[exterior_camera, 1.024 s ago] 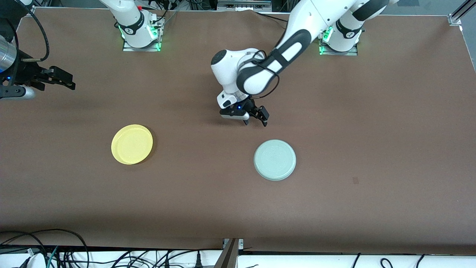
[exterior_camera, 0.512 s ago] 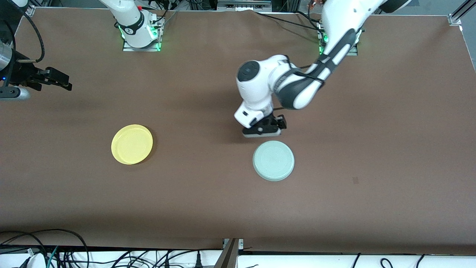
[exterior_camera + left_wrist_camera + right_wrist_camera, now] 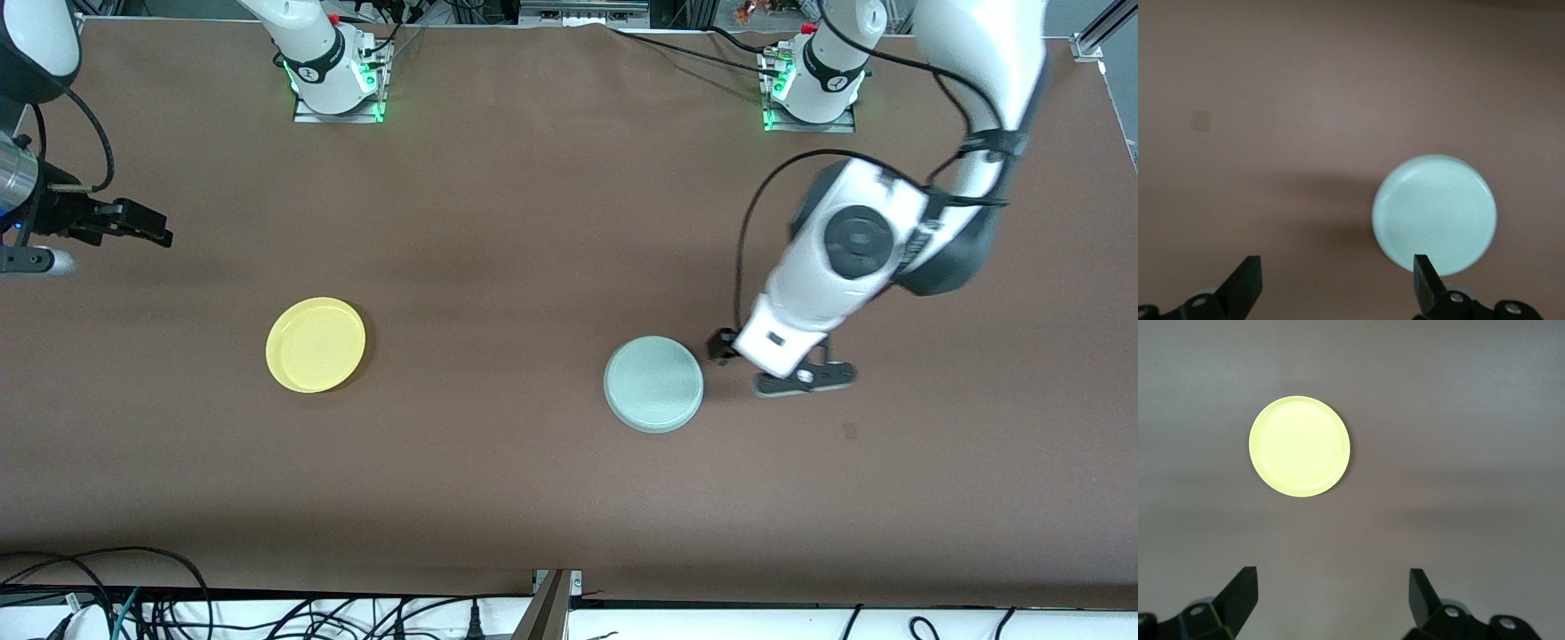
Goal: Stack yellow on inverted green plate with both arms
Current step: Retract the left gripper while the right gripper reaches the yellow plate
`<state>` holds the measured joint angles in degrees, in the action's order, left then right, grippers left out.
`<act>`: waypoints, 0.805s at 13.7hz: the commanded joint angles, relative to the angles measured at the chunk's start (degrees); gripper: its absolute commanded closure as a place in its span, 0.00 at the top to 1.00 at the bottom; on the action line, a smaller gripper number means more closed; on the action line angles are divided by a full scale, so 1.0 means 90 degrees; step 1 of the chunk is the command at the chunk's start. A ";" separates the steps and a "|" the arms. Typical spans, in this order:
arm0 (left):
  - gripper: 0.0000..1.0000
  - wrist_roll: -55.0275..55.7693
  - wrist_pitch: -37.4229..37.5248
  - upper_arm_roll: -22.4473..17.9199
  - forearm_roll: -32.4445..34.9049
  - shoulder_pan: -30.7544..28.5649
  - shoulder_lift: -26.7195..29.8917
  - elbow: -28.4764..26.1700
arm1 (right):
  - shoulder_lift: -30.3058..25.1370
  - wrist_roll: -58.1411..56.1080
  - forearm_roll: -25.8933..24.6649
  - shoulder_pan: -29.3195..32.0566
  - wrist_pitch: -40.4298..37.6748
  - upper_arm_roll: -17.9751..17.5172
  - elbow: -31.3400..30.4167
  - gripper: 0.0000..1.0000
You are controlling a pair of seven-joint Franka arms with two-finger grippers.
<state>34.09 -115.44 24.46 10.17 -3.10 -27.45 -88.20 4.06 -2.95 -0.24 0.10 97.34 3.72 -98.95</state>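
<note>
Plates lie well apart on the brown table [image 3: 533, 222], neither one held. The green plate [image 3: 653, 384] sits rim-down near the middle, ringed underside up, toward the left arm's end. The yellow plate [image 3: 316, 344] sits rim-up toward the right arm's end, a little farther from the front camera than the green one.

The left gripper [image 3: 1337, 283] hangs over bare table just beside the green plate, on the side toward the left arm's end; its fingers stand wide and empty. The right gripper [image 3: 1333, 597] hovers at the table's edge on the right arm's end, well apart from the yellow plate, likewise spread wide with nothing between the fingers.

Both plates look like thin, light, stiff plastic, smooth and probably slippery. Lying flat, the yellow one offers little but its raised rim, so the likely hold is a pinch across that rim, one finger inside the lip and one outside. A light plate may skid or tip up when a finger presses on its edge, and the inverted green one gives only a shallow, slick base to land on
</note>
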 commanded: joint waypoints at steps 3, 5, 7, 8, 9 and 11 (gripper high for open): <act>1.00 -0.1849 0.0608 -0.1075 -0.0954 -0.0300 0.0753 -0.0180 | 0.1060 -0.0014 -0.0032 0.0067 0.1027 -0.0032 0.0037 1.00; 1.00 -0.2370 0.1008 -0.1447 -0.0955 -0.0310 0.1007 -0.0161 | 0.1645 -0.0005 -0.0022 0.0067 0.1652 -0.0032 -0.0021 1.00; 1.00 -0.2663 0.1399 -0.1672 -0.0955 -0.0349 0.1251 -0.0161 | 0.2105 -0.0005 0.0017 0.0067 0.2375 -0.0032 -0.0196 1.00; 1.00 -0.2761 0.1556 -0.1760 -0.0935 -0.0368 0.1378 -0.0151 | 0.2358 0.0034 0.0026 0.0058 0.2629 -0.0042 -0.0255 1.00; 1.00 -0.2868 0.1693 -0.1896 -0.0935 -0.0368 0.1486 -0.0151 | 0.2670 0.0025 0.0046 0.0057 0.2835 -0.0052 -0.0265 1.00; 1.00 -0.3132 0.1995 -0.2072 -0.0935 -0.0368 0.1701 -0.0160 | 0.3140 -0.0034 0.0056 0.0057 0.3284 -0.0081 -0.0372 1.00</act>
<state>9.20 -99.74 7.48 3.16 -6.49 -15.08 -88.18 29.26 -2.95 -0.18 0.14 123.75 3.70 -101.79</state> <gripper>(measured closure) 0.000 0.000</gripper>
